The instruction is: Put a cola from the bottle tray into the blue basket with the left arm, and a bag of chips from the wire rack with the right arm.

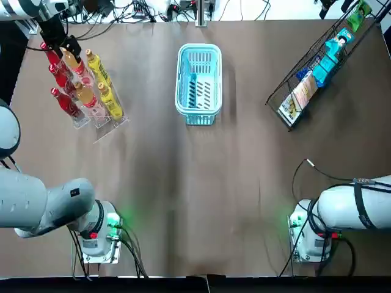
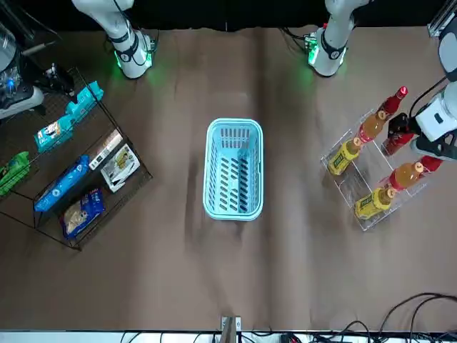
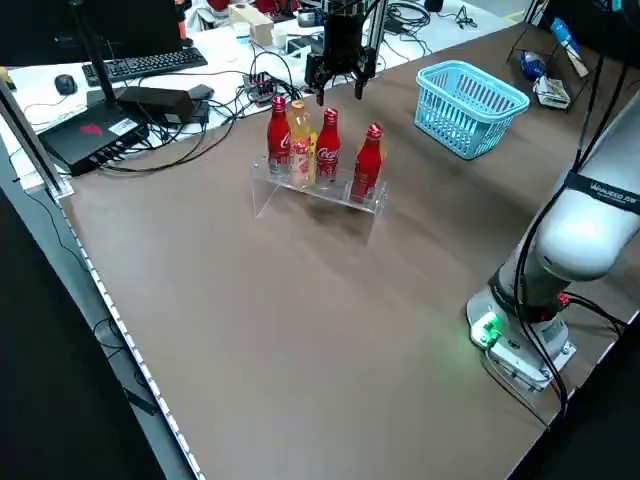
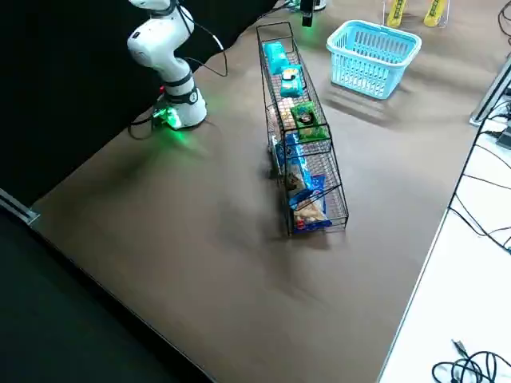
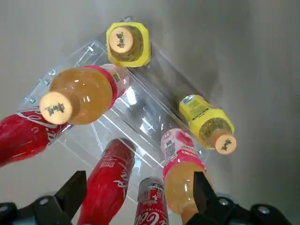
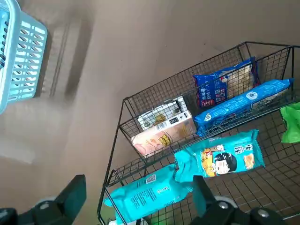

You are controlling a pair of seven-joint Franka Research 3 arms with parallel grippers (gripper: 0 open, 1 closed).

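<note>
Three red cola bottles [image 1: 61, 74] stand with orange and yellow bottles in the clear bottle tray [image 1: 109, 127] at the far left. My left gripper [image 5: 138, 197] hangs open just above the colas, no cola neck between its fingers [image 5: 75, 191] yet. The blue basket [image 1: 198, 82] sits empty at the table's far middle. The wire rack [image 1: 287, 91] at the far right holds several bags. My right gripper [image 6: 138, 197] is open over the rack, above a teal bag [image 6: 145, 192]. A second teal bag [image 6: 218, 159] and blue bags [image 6: 243, 101] lie beside it.
A pale box [image 6: 164, 129] lies at the rack's low end and a green bag [image 6: 291, 122] at its high end. Cables and a keyboard [image 3: 140, 65] lie beyond the far edge. Both arm bases [image 1: 98, 235] stand at the near edge.
</note>
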